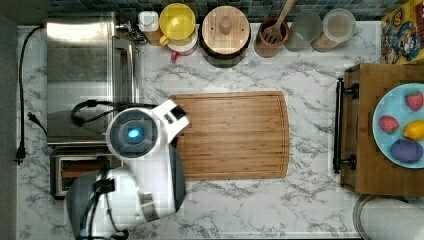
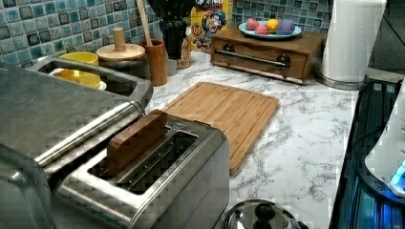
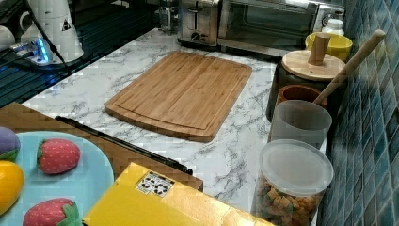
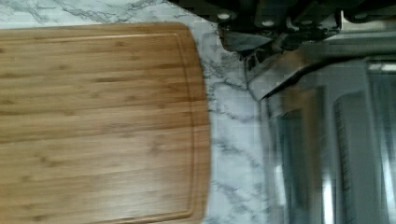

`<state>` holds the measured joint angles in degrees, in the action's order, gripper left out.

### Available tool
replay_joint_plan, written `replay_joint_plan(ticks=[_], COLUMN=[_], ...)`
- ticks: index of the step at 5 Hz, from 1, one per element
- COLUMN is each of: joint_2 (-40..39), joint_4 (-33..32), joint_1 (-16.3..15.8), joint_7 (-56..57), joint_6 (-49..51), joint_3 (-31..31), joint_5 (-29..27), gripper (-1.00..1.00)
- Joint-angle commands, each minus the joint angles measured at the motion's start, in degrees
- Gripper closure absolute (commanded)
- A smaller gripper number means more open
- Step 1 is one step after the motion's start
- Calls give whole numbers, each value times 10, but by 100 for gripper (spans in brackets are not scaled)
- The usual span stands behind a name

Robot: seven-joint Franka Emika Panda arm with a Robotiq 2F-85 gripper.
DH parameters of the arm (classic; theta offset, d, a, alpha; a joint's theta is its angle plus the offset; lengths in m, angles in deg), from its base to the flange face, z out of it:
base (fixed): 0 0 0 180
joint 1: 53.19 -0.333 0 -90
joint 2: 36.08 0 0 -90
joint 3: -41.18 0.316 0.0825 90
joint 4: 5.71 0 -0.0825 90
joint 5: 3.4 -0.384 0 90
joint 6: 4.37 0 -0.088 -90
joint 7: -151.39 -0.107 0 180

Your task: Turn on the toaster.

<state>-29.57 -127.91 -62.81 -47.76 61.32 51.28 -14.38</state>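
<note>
Toaster (image 2: pixel 157 176) at lower left of the left view, bread in one slot; gripper (image 4: pixel 275 35) state impossible to tell; could hit the oven (image 1: pixel 82 75) alongside, missing the lever

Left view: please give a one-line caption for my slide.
Brushed-steel two-slot toaster holding a brown slice, beside a bamboo cutting board.

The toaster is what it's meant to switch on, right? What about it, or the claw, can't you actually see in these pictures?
- Toaster, top view: the white arm covers its right part, lever end included.
- Toaster, left view: the end wall shows no lever; the picture's bottom edge cuts the body off.
- Toaster, right view: dark front controls are too small to tell the lever's position.
- Claw, wrist view: dark and cut off; open or shut is unclear.
</note>
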Motion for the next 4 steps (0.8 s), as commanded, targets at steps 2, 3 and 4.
replay_joint_plan(ticks=[2, 3, 4], joint_2=[-32, -13, -2], joint_4=[-25, -42, -69], joint_1=[-19, -23, -34], joint_7=[41, 50, 61], joint_6=[46, 35, 27], joint_3=[28, 24, 25], joint_5=[-11, -24, -28], gripper=[100, 100, 100])
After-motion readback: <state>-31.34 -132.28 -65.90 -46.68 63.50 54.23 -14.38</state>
